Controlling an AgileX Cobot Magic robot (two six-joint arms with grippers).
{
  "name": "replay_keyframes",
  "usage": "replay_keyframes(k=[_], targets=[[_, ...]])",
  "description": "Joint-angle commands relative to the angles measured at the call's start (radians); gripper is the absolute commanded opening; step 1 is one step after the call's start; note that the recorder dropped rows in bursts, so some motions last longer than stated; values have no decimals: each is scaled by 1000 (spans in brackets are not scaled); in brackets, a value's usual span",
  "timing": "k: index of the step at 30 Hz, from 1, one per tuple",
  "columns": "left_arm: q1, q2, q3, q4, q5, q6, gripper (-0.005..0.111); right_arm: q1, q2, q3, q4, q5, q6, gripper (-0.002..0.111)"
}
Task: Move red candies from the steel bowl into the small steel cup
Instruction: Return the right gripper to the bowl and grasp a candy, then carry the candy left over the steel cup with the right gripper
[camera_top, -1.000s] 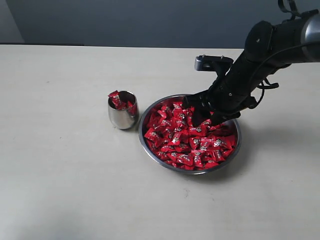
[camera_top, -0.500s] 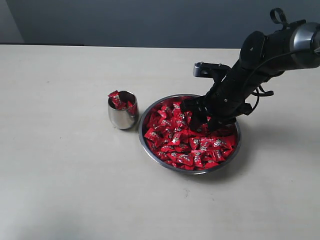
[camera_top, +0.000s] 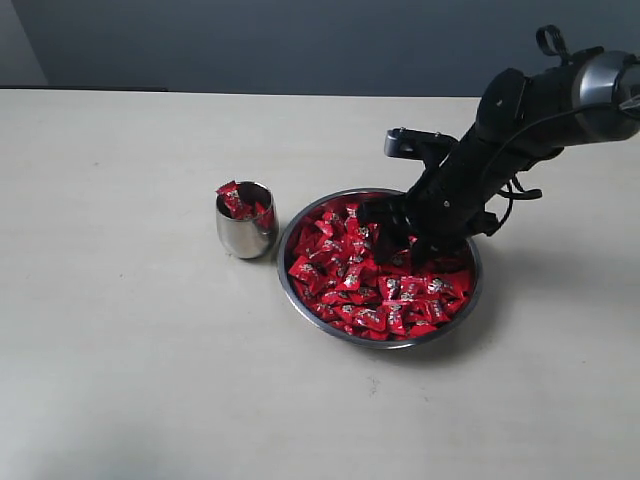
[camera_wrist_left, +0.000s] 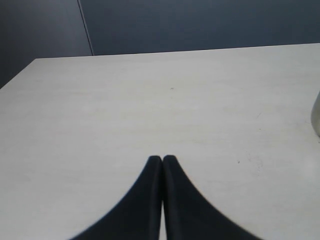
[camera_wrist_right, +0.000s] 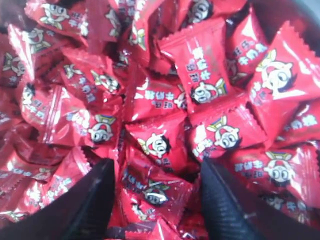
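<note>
Pale table (camera_top: 120, 380) before dark wall (camera_top: 250, 40) bears the steel bowl (camera_top: 385, 343).

A wide, pale beige matte tabletop (camera_top: 130, 380) lies under soft, even light, backed by a dark blue-grey wall (camera_top: 250, 45).

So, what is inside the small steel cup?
A few red candies poke above the rim of the small steel cup. Its steel wall hides how many lie deeper inside.

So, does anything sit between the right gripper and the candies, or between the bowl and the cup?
Nothing visible. The right gripper, open, straddles red candies in the steel bowl; the small steel cup stands right beside it.
</note>
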Motion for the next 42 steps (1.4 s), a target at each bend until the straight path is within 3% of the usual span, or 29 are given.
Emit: replay_keyframes(k=[1,9,18,30,42], targets=[[-7,-5,5,2,-8,-1,0,-4,-2,2,64,-9,-52,50],[-7,-5,5,2,-8,-1,0,-4,-2,2,84,0,-70,45],[-7,-5,5,2,-8,-1,0,-4,-2,2,84,20,-103,-1],[-7,-5,5,2,-8,-1,0,-4,-40,-13,81,56,-105,-1],[-7,-5,5,2,-8,-1,0,-4,-156,-94,-37,123,-37,-1]])
